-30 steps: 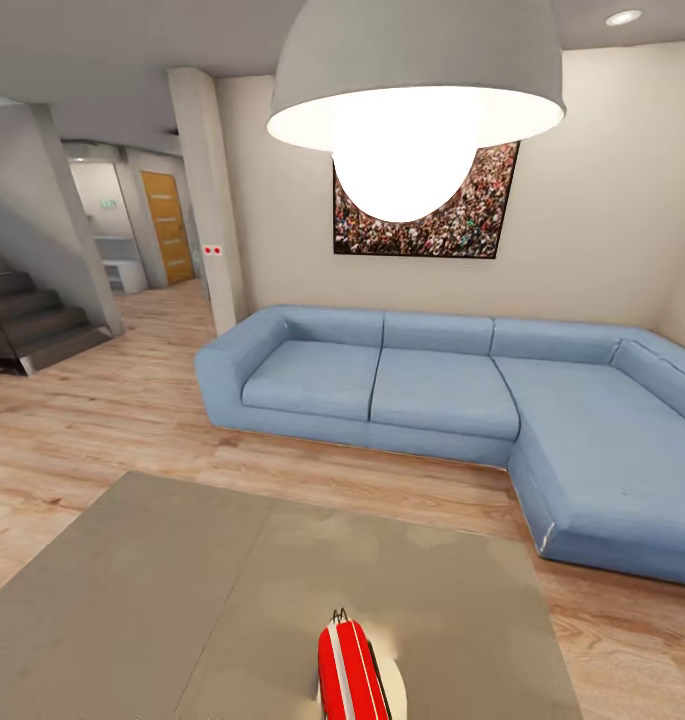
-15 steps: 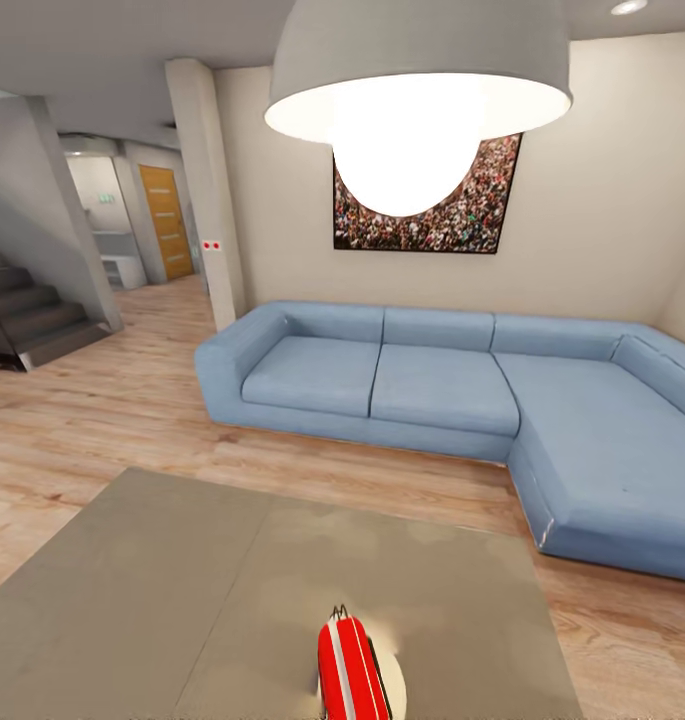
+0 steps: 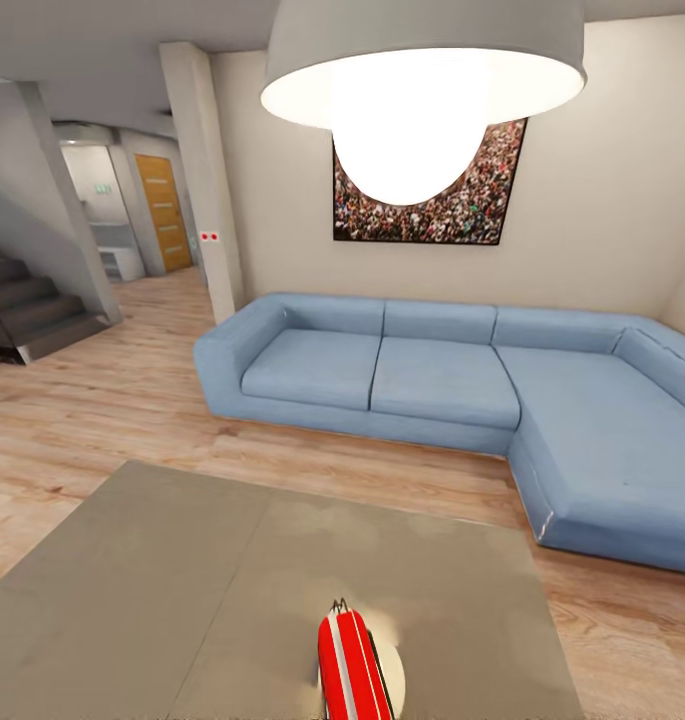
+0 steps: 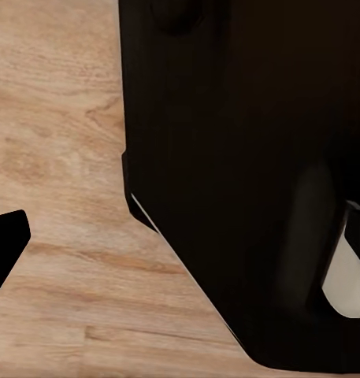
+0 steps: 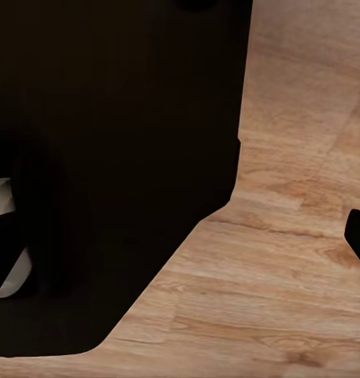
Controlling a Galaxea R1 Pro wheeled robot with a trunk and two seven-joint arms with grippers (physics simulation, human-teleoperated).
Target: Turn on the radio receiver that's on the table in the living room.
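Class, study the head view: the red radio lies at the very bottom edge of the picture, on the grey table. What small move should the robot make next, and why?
Probably tilt the head down. The radio is cut off by the picture's bottom edge on the table, and the wrist views look at wood floor, so aiming a gripper at the radio would be guesswork.

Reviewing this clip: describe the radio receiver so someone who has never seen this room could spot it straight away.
In the head view, find the blue L-shaped sofa, then the low grey table on the wood floor in front of it. The radio receiver stands at the table's near edge: a small, glossy red gadget with a white stripe, the sole object visible on that top.
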